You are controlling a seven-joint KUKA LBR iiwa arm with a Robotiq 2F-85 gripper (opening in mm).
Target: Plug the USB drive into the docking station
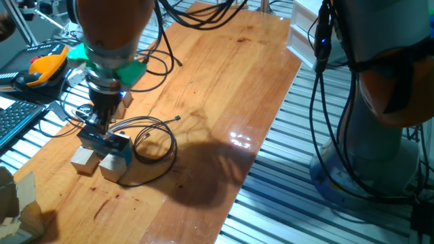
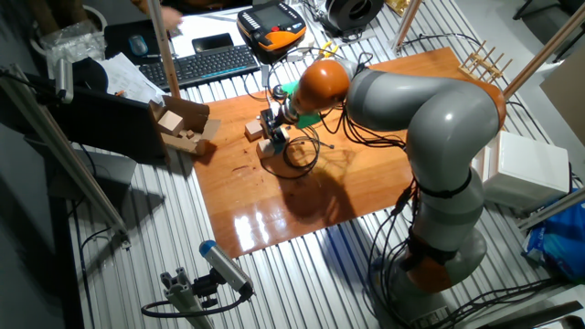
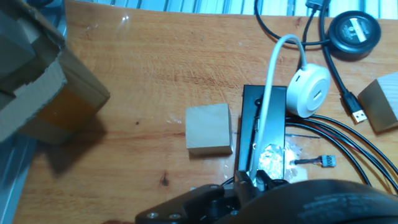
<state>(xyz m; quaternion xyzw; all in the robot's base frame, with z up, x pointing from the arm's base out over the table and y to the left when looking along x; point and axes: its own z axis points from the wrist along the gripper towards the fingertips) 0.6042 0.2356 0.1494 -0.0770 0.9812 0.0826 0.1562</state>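
Observation:
The docking station [image 3: 264, 124] is a flat dark box lying on the wooden table, and it also shows in one fixed view [image 1: 107, 142] and in the other fixed view [image 2: 273, 143]. My gripper [image 3: 255, 182] stands right over its near end, with the fingertips down at the box's edge. The jaws are close together on the plug end of the white hub's cable, which the fingers mostly hide. From the side the gripper [image 1: 102, 126] points down at a slant onto the docking station. Thin black cables [image 1: 157, 139] loop away from the box.
A pale wooden cube [image 3: 209, 129] lies just left of the dock and another [image 3: 380, 102] to the right. A white round hub [image 3: 311, 92] with a white cable rests beside the dock's far end. A black puck [image 3: 353, 29] lies beyond it. A cardboard box [image 3: 37, 81] stands at the left.

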